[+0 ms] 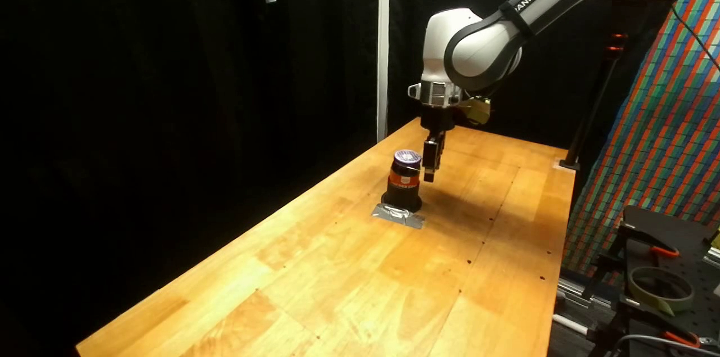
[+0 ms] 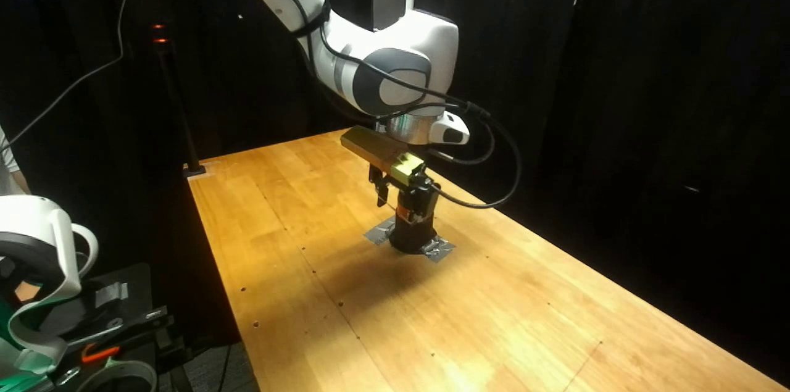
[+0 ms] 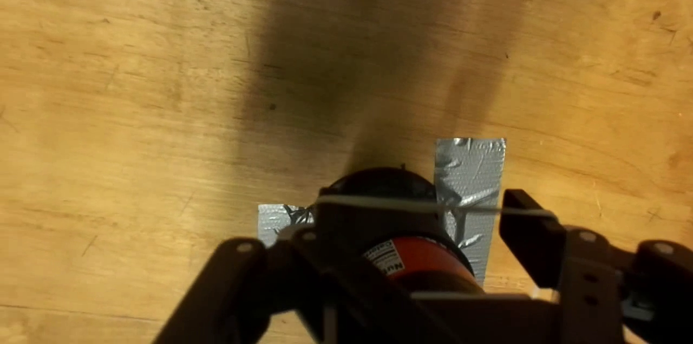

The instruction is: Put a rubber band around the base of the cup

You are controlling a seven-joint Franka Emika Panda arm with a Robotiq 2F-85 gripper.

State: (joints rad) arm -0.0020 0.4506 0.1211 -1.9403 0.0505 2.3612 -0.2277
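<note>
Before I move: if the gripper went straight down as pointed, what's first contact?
Probably the wooden table beside the cup; depth is unclear, so the gripper could brush the cup or the silver tape first.

Light pours down from above, washing the honey-coloured wooden tabletop (image 1: pixel 349 301) pale with glare in both exterior views while black cloth curtains (image 1: pixel 197 121) sink into near-darkness, and in the wrist view a broad, soft-edged shadow (image 3: pixel 341 62) spreads, crinkled silver tape (image 3: pixel 471 170) glints and blocky black gripper fingers (image 3: pixel 533 246) blur.

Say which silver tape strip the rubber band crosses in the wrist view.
The strip on the picture's right: the rubber band passes across it; the left strip shows none.
</note>
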